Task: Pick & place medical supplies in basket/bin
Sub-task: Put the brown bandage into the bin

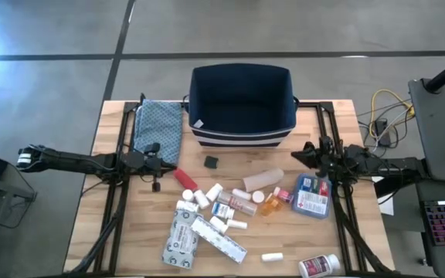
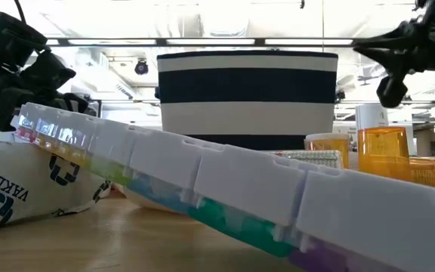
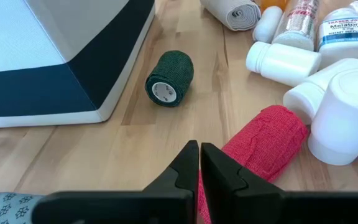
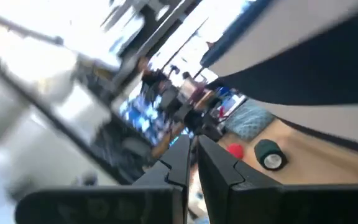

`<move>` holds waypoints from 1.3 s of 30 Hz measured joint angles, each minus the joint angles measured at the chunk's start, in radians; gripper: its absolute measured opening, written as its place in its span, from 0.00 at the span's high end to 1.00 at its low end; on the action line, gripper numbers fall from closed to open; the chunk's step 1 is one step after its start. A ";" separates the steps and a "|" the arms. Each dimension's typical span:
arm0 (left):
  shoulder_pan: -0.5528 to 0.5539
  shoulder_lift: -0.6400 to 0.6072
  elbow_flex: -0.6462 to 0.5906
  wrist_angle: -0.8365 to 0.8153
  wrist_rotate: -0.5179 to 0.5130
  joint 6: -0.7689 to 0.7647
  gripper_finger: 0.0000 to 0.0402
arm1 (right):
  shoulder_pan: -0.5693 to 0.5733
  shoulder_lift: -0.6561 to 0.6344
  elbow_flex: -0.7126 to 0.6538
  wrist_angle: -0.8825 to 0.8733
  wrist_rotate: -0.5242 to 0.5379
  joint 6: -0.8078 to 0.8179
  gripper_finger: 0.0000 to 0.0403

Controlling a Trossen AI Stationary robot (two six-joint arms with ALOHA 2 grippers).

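The navy bin (image 1: 242, 104) with white stripes stands at the table's far middle. The supplies lie in front of it: a red roll (image 1: 185, 178), a dark green roll (image 1: 211, 161), white pill bottles (image 1: 207, 197), an orange vial (image 1: 273, 205), a blue-and-red packet (image 1: 313, 194) and a grey carton (image 1: 180, 235). My left gripper (image 1: 159, 164) is shut and hovers just left of the red roll (image 3: 260, 146). My right gripper (image 1: 296, 157) is shut, tilted, and hangs off the bin's near right corner. Neither holds anything.
A folded teal patterned cloth (image 1: 159, 127) lies left of the bin, beside my left gripper. A long pill organiser (image 2: 217, 189) and a white carton (image 2: 21, 189) fill the low view's foreground. One white bottle (image 1: 319, 266) lies near the table's near right edge. Bare wood shows at the near left.
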 joint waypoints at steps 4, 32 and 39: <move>0.000 0.000 0.000 0.000 0.000 0.000 1.00 | 0.000 -0.001 0.000 0.007 0.069 0.251 0.94; 0.000 0.000 0.000 0.000 0.000 0.000 1.00 | 0.077 0.585 0.230 0.358 -0.118 0.271 0.94; 0.000 0.000 0.000 0.000 0.000 0.000 1.00 | 0.068 0.843 0.431 -0.150 -0.321 0.380 0.94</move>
